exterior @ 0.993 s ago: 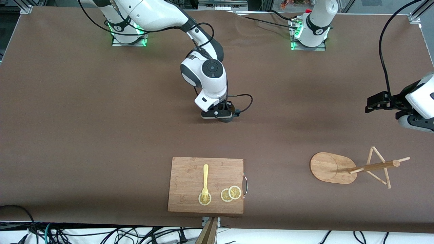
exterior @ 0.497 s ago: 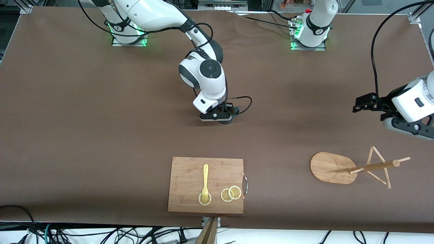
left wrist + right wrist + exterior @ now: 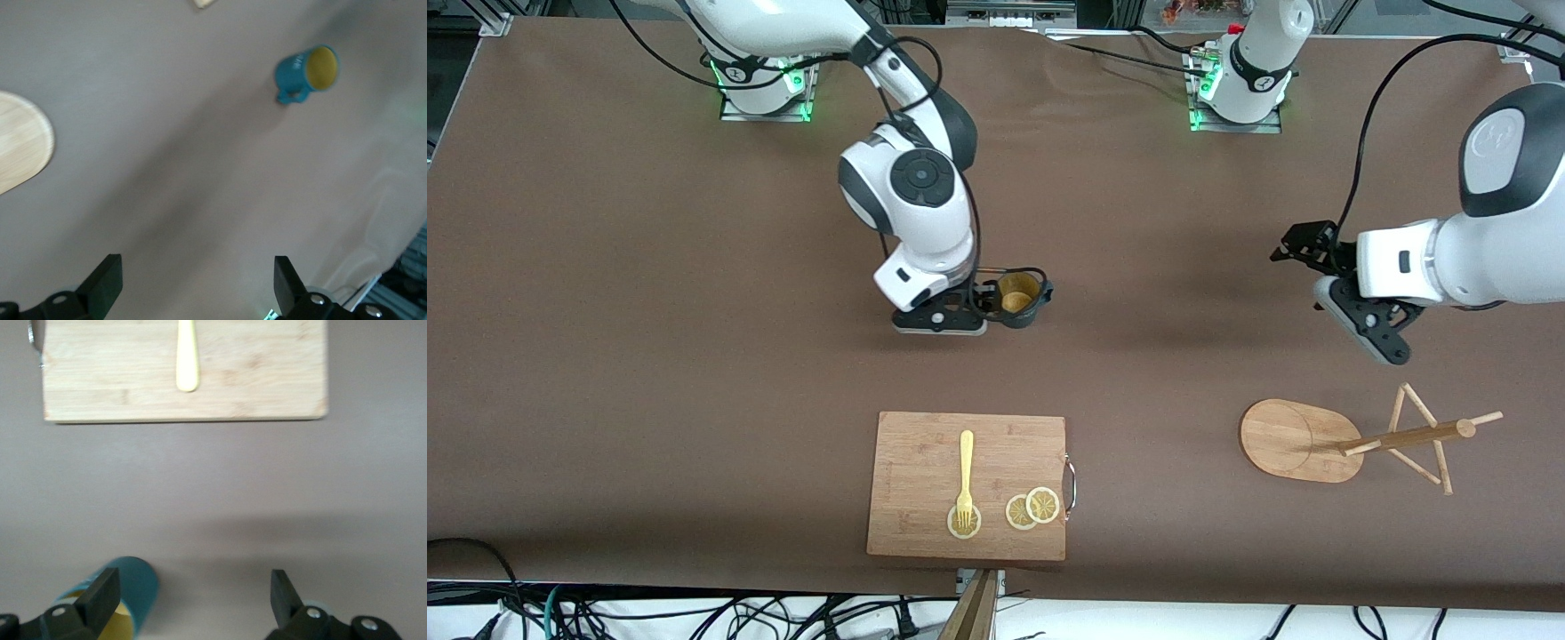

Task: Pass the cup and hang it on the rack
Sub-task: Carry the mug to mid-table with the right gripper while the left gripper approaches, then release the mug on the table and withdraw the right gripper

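The dark teal cup [image 3: 1018,298] stands upright on the table near the middle, its yellowish inside showing. My right gripper [image 3: 950,317] hangs open and empty just beside it, toward the right arm's end. In the right wrist view the cup [image 3: 130,593] sits outside one finger of my right gripper [image 3: 193,597]. My left gripper [image 3: 1291,246] is open and empty, in the air toward the left arm's end, with its fingers turned toward the cup. The left wrist view shows the cup [image 3: 307,72] well ahead of my left gripper [image 3: 197,290]. The wooden rack [image 3: 1294,440] stands nearer the front camera.
A bamboo cutting board [image 3: 925,444] lies near the front edge, with a yellow fork [image 3: 966,471] and lemon slices [image 3: 1032,508] on it. It also shows in the right wrist view [image 3: 267,373]. The rack's thin pegs [image 3: 1423,436] stick out toward the table's end.
My right gripper has come off the cup and shifted toward the right arm's end, leaving the cup standing free. My left arm has swung in from the table's end toward the middle.
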